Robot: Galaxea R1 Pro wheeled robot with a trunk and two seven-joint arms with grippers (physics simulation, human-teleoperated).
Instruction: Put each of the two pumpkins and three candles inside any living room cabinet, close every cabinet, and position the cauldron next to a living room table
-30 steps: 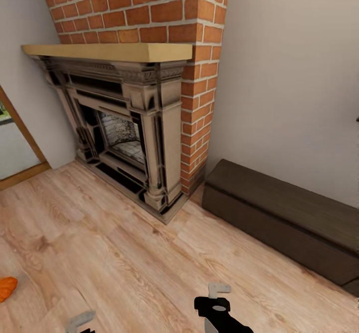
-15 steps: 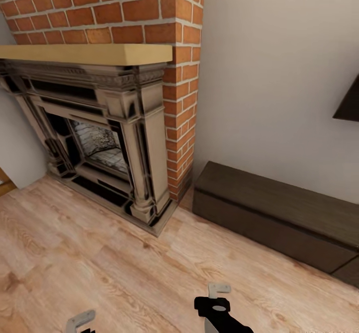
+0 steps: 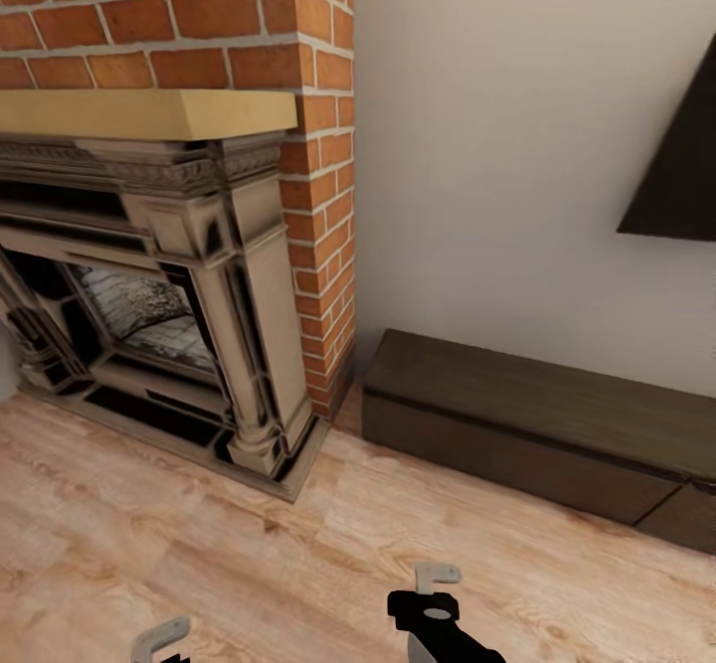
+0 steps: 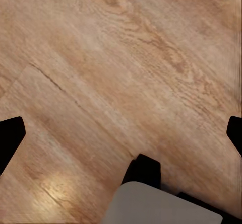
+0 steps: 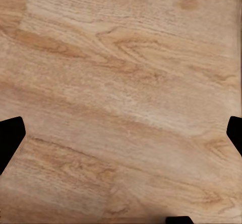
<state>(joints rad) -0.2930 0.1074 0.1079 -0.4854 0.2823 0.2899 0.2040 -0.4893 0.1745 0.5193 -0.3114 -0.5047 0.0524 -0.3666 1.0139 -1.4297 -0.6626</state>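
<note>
Since the earlier frame the whole head view had swung to the robot's right: the brick fireplace slid toward the left edge, the orange pumpkin on the floor dropped out of the picture, and more of the cabinet came in, along with a dark triangular shape on the wall above it. That was the camera turning, not the things moving.

The left tool and the right tool both hung over bare wooden floor, each with its dark fingertips spread wide at opposite edges of its wrist view and nothing between them.

The cabinet sat against the pale wall just beside the brick column, its fronts flush and shut as far as could be seen. Judging from this, the task looked early or mid-way: nothing was being carried, and no item was seen stowed.

The cabinet was a long, low, matte dark-brown box with flat, handle-less faces. The floor was light, strongly grained planking. The fireplace had rough red brick, a smooth yellow mantel and a carved, glossy surround.
</note>
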